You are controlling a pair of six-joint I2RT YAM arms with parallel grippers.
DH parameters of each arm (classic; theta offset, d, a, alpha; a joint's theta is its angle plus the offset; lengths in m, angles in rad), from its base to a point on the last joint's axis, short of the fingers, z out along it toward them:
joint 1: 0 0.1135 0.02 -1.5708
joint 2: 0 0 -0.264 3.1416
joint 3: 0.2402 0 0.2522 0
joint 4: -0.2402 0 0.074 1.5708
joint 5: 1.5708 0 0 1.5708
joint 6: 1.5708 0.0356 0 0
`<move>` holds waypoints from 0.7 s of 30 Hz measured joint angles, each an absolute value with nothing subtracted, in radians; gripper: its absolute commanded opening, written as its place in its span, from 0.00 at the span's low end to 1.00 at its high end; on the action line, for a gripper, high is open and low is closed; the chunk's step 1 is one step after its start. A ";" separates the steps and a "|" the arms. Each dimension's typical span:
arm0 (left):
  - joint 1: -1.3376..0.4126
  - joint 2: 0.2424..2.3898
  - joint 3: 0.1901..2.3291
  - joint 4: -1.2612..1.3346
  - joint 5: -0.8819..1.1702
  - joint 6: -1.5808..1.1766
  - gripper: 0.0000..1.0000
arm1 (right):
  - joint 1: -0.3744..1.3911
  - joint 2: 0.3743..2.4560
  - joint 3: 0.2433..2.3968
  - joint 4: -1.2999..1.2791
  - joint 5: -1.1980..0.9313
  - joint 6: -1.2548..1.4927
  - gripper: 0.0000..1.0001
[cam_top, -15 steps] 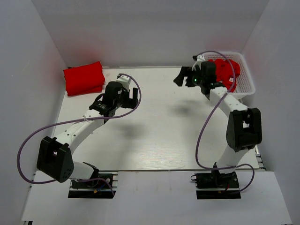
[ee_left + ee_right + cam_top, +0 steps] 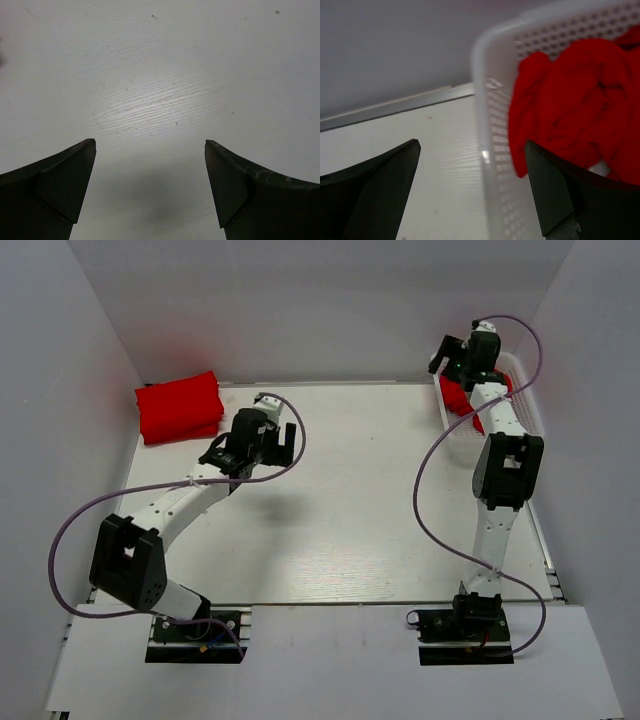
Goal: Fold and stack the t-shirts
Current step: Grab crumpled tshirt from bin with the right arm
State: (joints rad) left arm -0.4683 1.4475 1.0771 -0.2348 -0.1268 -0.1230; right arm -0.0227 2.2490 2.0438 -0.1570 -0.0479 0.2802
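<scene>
The left gripper [image 2: 150,145] hangs with its fingers spread wide over the bare table [image 2: 160,65], near the middle left of the top view, holding and touching nothing. The right gripper [image 2: 472,145] is likewise spread wide and holds nothing, poised by the corner of the white mesh basket [image 2: 485,65] at the upper right. Crumpled red t-shirts [image 2: 570,100] lie heaped inside that basket, while folded red t-shirts [image 2: 178,406] sit stacked on the table at the upper left.

White wood-grain table [image 2: 350,530], folded red t-shirts [image 2: 178,407] at far left corner, white mesh basket [image 2: 495,140] at far right
</scene>
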 measured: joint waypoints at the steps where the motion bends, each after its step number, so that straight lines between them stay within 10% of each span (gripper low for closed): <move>1: -0.468 1.469 1.085 -0.231 -0.129 -0.119 1.00 | -0.043 2.281 2.072 -0.167 -0.034 0.287 0.90; 16: -0.460 1.732 1.280 -0.206 -0.096 -0.081 1.00 | -0.209 2.640 2.308 -0.090 -0.007 0.377 0.90; 19: -0.460 1.751 1.298 -0.202 -0.093 -0.079 1.00 | -0.207 2.650 2.316 -0.061 -0.014 0.374 0.82; 21: -0.460 1.759 1.304 -0.204 -0.093 -0.079 1.00 | -0.207 2.657 2.316 -0.033 -0.020 0.368 0.56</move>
State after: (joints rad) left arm -0.4603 1.7588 1.3041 -0.2035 -0.0929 -0.0788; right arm -0.2073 2.6568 2.3161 -0.0334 -0.0196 0.3683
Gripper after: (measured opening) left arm 0.992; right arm 0.716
